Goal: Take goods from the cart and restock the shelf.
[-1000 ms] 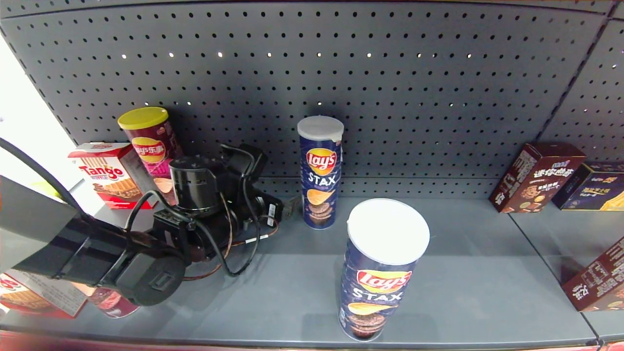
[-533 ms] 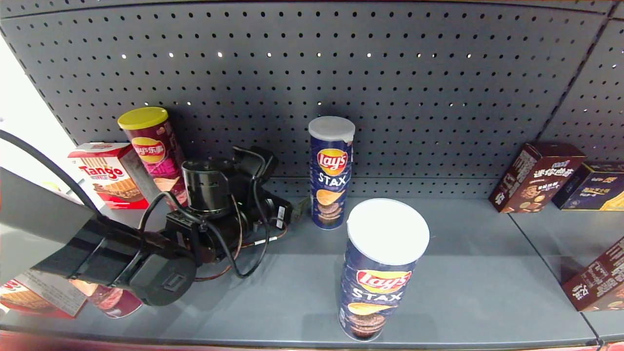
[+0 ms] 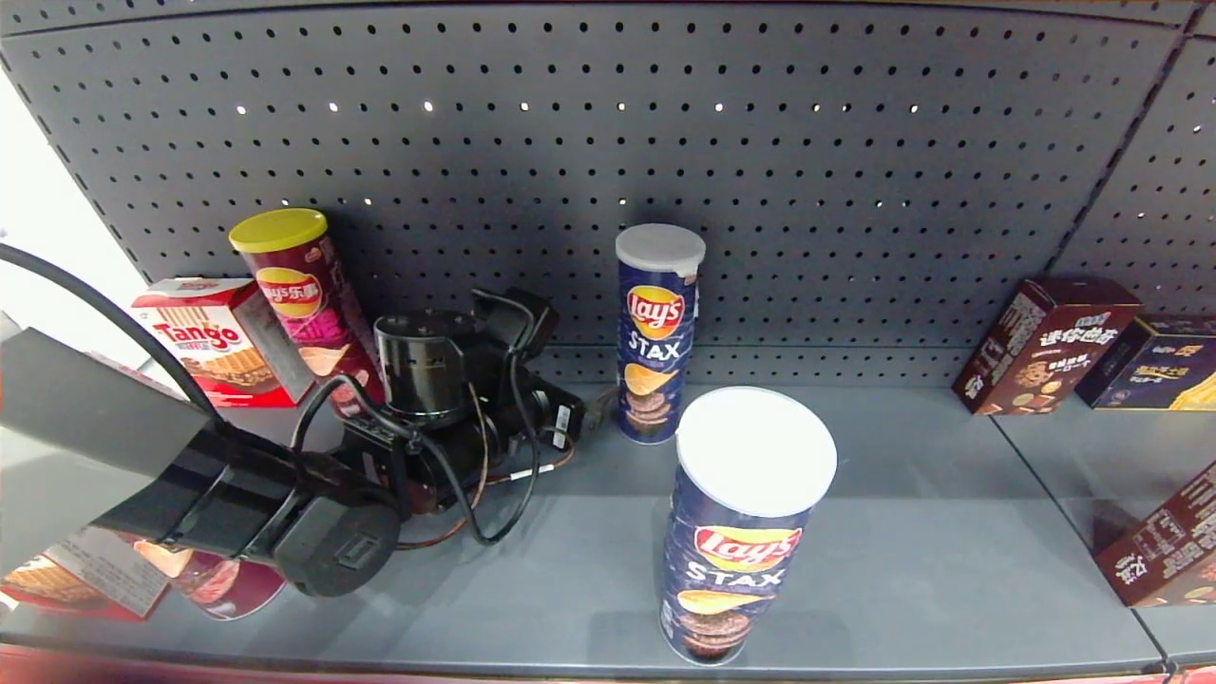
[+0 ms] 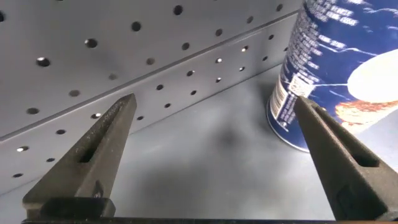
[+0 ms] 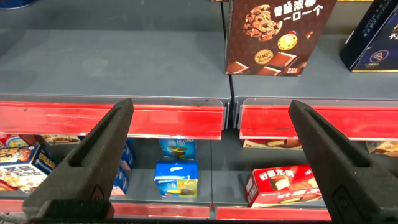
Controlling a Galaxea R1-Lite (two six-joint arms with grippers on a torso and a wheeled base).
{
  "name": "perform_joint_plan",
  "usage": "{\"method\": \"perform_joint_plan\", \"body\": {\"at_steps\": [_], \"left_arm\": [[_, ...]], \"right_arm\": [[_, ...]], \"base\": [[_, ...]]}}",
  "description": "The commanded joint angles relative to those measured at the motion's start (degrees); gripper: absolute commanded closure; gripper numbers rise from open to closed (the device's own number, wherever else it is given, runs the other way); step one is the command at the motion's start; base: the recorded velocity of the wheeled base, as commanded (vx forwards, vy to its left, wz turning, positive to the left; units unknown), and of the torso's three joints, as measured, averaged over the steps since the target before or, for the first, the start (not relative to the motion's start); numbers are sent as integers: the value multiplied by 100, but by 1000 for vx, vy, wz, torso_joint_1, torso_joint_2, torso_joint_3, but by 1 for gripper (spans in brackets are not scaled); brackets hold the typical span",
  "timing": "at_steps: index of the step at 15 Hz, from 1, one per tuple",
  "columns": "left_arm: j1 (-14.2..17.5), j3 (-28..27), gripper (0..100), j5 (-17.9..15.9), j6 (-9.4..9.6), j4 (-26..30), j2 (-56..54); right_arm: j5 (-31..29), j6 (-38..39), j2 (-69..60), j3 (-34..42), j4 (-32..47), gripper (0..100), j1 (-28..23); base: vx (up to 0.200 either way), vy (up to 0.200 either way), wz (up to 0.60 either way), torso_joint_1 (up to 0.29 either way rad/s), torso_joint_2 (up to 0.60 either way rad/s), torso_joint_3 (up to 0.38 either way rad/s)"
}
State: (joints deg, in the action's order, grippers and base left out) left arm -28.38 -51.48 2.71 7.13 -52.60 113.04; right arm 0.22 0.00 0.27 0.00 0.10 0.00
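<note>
The blue chip can [image 3: 655, 332] stands upright at the back of the shelf [image 3: 902, 532], near the pegboard wall [image 3: 760, 142] and just beside one finger of my left gripper [image 4: 214, 102], which is spread wide and holds nothing, a second can [image 3: 741, 532] stands nearer the front edge, and my right gripper [image 5: 211, 104] is spread too, empty, facing red-edged shelves [image 5: 168, 118].

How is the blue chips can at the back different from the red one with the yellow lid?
The blue can has a white lid; the red can has a yellow lid. The blue can stands mid-shelf, close to the left gripper; the red can stands farther left, beside a wafer box. Both are tall tubes standing by the pegboard back wall.
</note>
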Motion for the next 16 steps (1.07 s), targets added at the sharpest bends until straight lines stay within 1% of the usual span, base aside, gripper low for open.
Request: {"method": "perform_joint_plan", "body": {"at_steps": [1, 4, 9, 13, 16], "left_arm": [[-27, -20, 0, 2, -1, -4, 34], [-36, -11, 0, 11, -1, -13, 34], [184, -73, 0, 90, -1, -13, 34], [157, -459, 0, 81, -1, -13, 394], [69, -468, 0, 81, -1, -4, 455]], "right_arm": [[4, 0, 8, 0, -1, 0, 0], [4, 0, 8, 0, -1, 0, 0], [4, 0, 8, 0, -1, 0, 0], [4, 0, 8, 0, -1, 0, 0], [4, 0, 8, -9, -1, 0, 0]], "base": [[0, 0, 0, 0, 0, 0], [0, 0, 0, 0, 0, 0], [0, 0, 0, 0, 0, 0], [0, 0, 0, 0, 0, 0], [0, 0, 0, 0, 0, 0]]}}
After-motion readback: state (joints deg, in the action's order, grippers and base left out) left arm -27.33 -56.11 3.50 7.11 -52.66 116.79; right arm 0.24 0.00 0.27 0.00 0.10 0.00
